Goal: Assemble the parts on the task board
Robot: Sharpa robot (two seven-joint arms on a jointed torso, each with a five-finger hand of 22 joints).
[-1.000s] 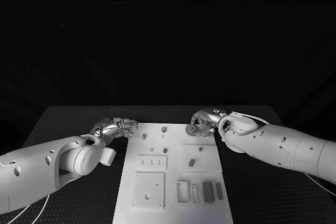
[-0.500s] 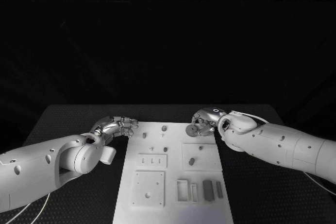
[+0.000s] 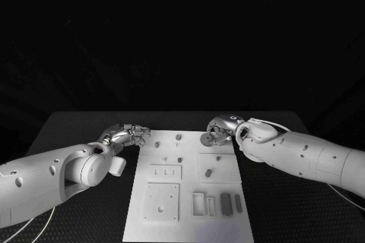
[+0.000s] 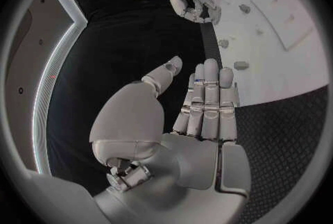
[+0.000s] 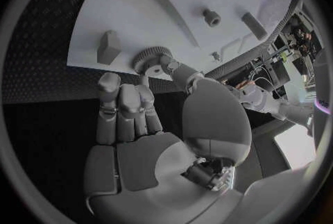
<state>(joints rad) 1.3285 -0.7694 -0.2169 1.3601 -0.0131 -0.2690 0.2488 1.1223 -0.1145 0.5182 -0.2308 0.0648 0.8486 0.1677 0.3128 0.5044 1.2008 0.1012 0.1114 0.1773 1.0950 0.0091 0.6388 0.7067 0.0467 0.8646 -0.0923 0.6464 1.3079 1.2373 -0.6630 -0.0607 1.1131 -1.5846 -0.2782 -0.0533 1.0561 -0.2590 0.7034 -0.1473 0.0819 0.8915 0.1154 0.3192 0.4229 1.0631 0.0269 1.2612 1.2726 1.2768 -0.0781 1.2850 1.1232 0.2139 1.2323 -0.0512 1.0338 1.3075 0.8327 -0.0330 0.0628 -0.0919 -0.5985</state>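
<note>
Both hands beside task board.

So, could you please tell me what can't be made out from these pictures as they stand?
- Head view: the right hand covers the far right corner of the task board, so the seat under its gear is hidden.
- Head view: the small parts near the back are too small to identify.
- Right wrist view: the gear is half hidden by the fingers.
- Left wrist view: the left hand hides the board's near edge.
</note>
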